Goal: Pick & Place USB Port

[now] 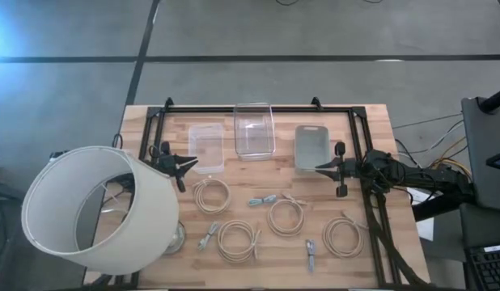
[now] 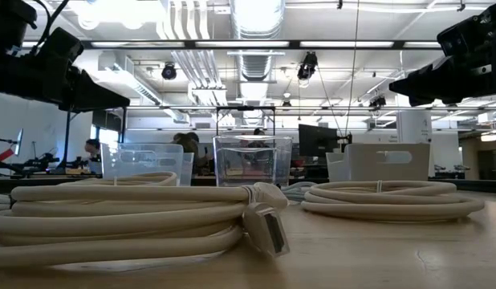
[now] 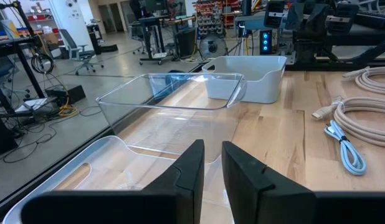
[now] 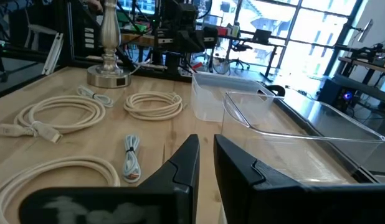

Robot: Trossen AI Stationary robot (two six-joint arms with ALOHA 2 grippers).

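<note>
Several coiled cream USB cables lie flat on the wooden table: one (image 1: pixel 211 195) near my left gripper, others (image 1: pixel 238 240), (image 1: pixel 287 217), (image 1: pixel 344 236) nearer the front. The low view shows one coil's USB plug (image 2: pixel 264 229) close up. Small pale-blue cables (image 1: pixel 263 200), (image 1: pixel 208 236), (image 1: pixel 310 255) lie between them. My left gripper (image 1: pixel 193 163) (image 3: pixel 211 146) hovers slightly open and empty by the frosted bin (image 1: pixel 206 147). My right gripper (image 1: pixel 319 169) (image 4: pixel 206 140) hovers shut and empty by the grey bin (image 1: pixel 312 148).
A clear bin (image 1: pixel 253 129) stands between the frosted and grey bins at the table's far side. A lamp with a big white shade (image 1: pixel 96 210) and a metal base (image 1: pixel 175 237) takes up the near left corner. A black frame (image 1: pixel 258 107) runs round the table's edges.
</note>
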